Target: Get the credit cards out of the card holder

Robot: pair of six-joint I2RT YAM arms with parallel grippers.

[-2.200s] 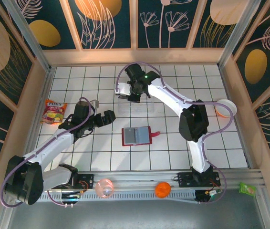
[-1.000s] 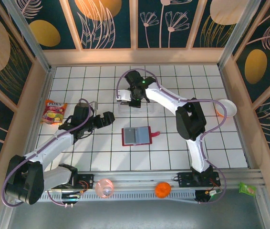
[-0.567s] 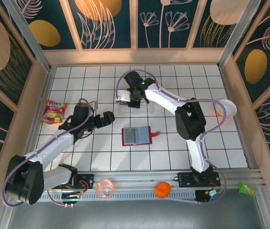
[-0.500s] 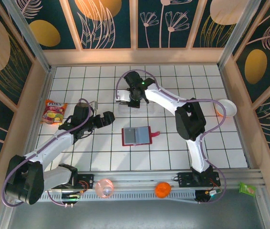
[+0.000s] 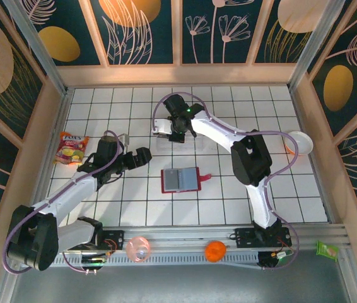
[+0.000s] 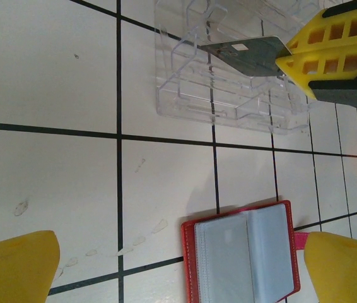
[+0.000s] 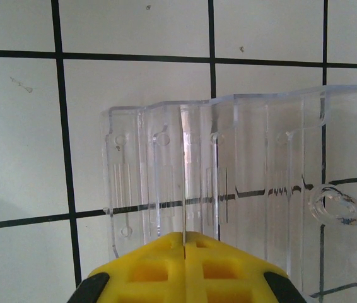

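The card holder [image 5: 180, 180], a red wallet, lies open on the tiles with its grey-blue pockets up. It also shows in the left wrist view as the card holder [image 6: 241, 259]. My right gripper [image 5: 174, 129] is shut on a dark credit card [image 6: 245, 53] with a pale mark, over the clear tray [image 6: 229, 88]. In the right wrist view my right gripper [image 7: 184, 237] pinches the credit card [image 7: 183, 208], seen edge-on, among the tray's slots. My left gripper [image 5: 142, 156] hangs open left of the wallet; its fingers [image 6: 14, 268] hold nothing.
A snack packet [image 5: 71, 148] lies at the left wall. A white bowl [image 5: 298, 144] sits at the right. On the front rail are a pink ball [image 5: 138, 248], an orange [image 5: 214, 250] and a green packet [image 5: 327, 250]. The clear tray [image 5: 194, 142] stands behind the wallet.
The right gripper, still shut on the card, has come down slightly over the clear tray. The left arm and wallet have hardly moved.
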